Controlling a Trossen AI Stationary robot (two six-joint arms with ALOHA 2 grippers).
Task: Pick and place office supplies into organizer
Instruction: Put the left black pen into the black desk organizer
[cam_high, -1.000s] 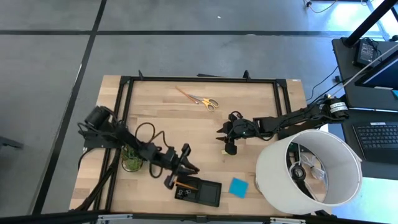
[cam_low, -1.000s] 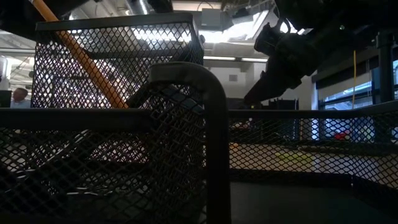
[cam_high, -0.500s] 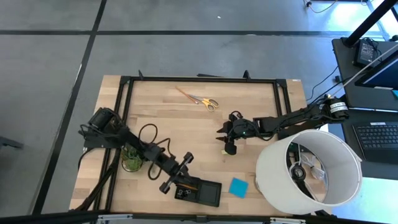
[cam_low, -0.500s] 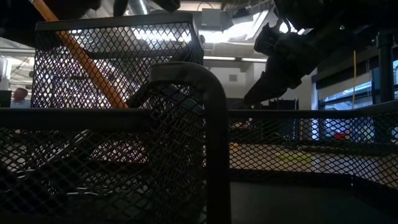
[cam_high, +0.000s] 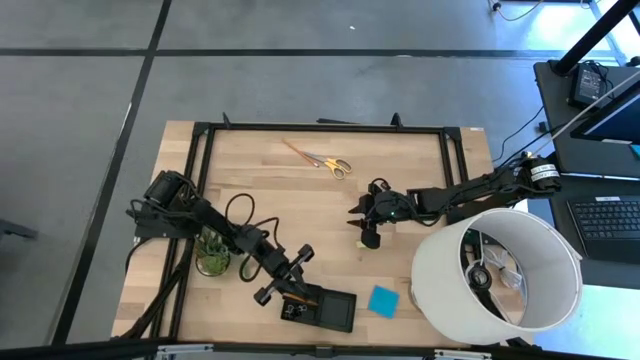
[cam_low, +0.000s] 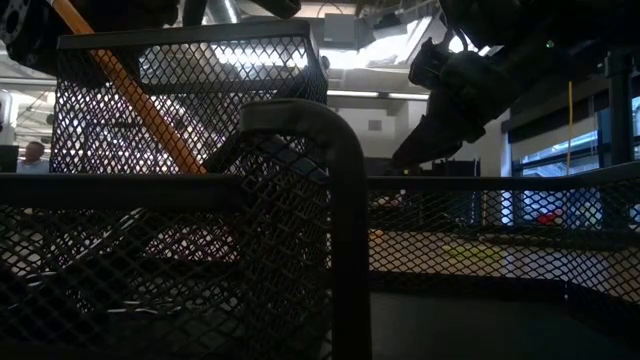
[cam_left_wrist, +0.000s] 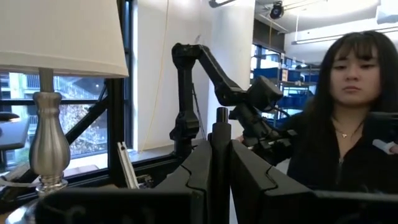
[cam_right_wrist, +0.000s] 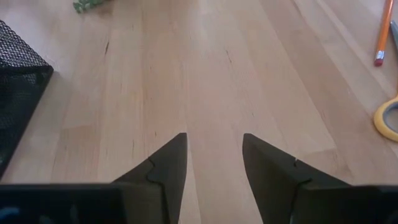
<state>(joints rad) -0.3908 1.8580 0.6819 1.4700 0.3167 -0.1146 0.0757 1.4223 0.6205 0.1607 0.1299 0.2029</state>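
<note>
Judging from how things lie, the job is partly done: the organizer (cam_high: 322, 310), a low black mesh tray at the near edge of the bench (cam_high: 300, 200), already holds an orange pencil (cam_low: 130, 85) that leans upright in its tall mesh cup, plus some dark items too small to name. Left outside are the yellow-handled scissors (cam_high: 325, 161), lying far from the organizer near the back rail, and the bright blue note pad (cam_high: 382, 300), flat on the wood just beside the organizer's right end. The left gripper (cam_high: 280, 287) hovers at the organizer's left end, over the cup; its wrist view shows the 2 fingers (cam_left_wrist: 249, 180) pressed close about a thin dark upright rod, likely a pen, though I cannot say for certain that it is gripped or what it is. The right gripper (cam_high: 366, 232) hangs over bare wood well behind the organizer, fingers (cam_right_wrist: 168, 168) spread and empty, with a pencil tip and a yellow scissor loop at the edge of its view. The small potted plant (cam_high: 212, 255) stands left of the organizer and the white lampshade (cam_high: 500, 270) to its right. A person (cam_left_wrist: 348, 124) sits beyond the bench.
</note>
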